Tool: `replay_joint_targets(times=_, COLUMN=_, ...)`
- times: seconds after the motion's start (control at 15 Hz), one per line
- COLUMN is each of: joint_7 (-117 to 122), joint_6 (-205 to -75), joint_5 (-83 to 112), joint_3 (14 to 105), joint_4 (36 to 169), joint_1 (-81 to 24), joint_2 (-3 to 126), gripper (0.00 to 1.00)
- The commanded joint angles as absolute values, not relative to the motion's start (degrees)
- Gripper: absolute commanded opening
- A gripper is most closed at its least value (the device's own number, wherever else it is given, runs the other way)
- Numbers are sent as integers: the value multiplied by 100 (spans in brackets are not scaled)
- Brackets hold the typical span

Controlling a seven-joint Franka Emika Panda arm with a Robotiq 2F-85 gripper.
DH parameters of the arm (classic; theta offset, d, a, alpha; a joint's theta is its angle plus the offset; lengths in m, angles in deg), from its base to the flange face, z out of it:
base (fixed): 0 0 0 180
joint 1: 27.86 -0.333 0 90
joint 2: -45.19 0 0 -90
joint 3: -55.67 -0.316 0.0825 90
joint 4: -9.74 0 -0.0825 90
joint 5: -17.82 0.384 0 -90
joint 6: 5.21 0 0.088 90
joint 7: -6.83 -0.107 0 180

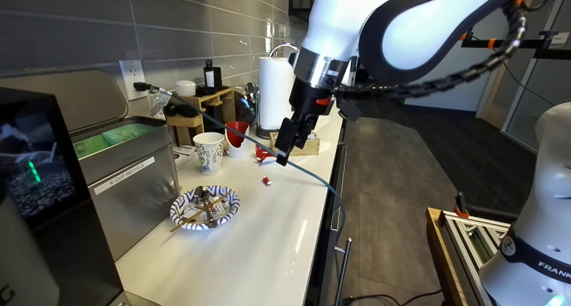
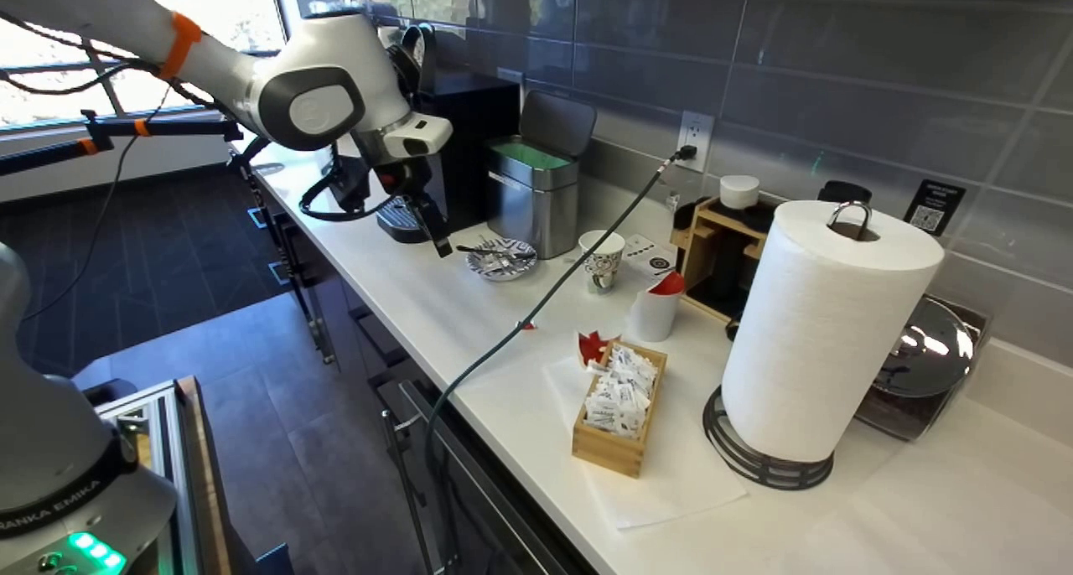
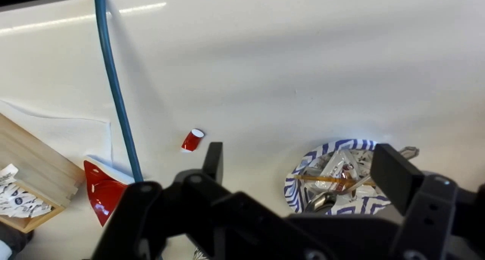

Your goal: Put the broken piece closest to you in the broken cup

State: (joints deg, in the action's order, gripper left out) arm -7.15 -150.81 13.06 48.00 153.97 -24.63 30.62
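Red shard [image 3: 192, 140] on counter [image 3: 265, 74], ungripped

My claw [image 3: 299, 159] hangs above, jaws wide apart, holding nothing. Cable [image 3: 116, 97] strung near the shard could snag me en route to the broken cup [image 2: 657, 313]; pinched off-centre, something that tiny may squirt out.

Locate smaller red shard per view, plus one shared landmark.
In an exterior view: smaller red shard below, slightly left of centre.
In an exterior view: smaller red shard just below centre.
Wrist view: smaller red shard left of centre, slightly lower.
Shared landmark: blue-green cable.
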Motion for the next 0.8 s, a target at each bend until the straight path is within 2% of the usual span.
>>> replay_joint_targets(times=0.0, joint_7=-1495, joint_6=-14554, joint_5=376, joint_3=4480, joint_4=15039, joint_1=-2435, joint_2=3534, gripper=100)
replay_joint_targets(times=0.33, joint_7=-2190, joint_6=-13576, joint_5=-302, joint_3=4502, joint_4=14338, joint_1=-2612, joint_2=4334, gripper=100)
replay_joint_targets(times=0.47, joint_7=-1778, joint_6=-13739, joint_5=247, joint_3=4705, joint_4=14201, joint_1=-2728, joint_2=4571, gripper=100)
replay_joint_targets(times=0.53, joint_7=-1971, joint_6=-13762, joint_5=-22, joint_3=4712, joint_4=14483, joint_1=-2771, joint_2=4208, gripper=100)
replay_joint_targets(times=0.73, joint_7=-1867, joint_6=-13765, joint_5=109, joint_3=4830, joint_4=14275, joint_1=-2830, joint_2=4505, gripper=100)
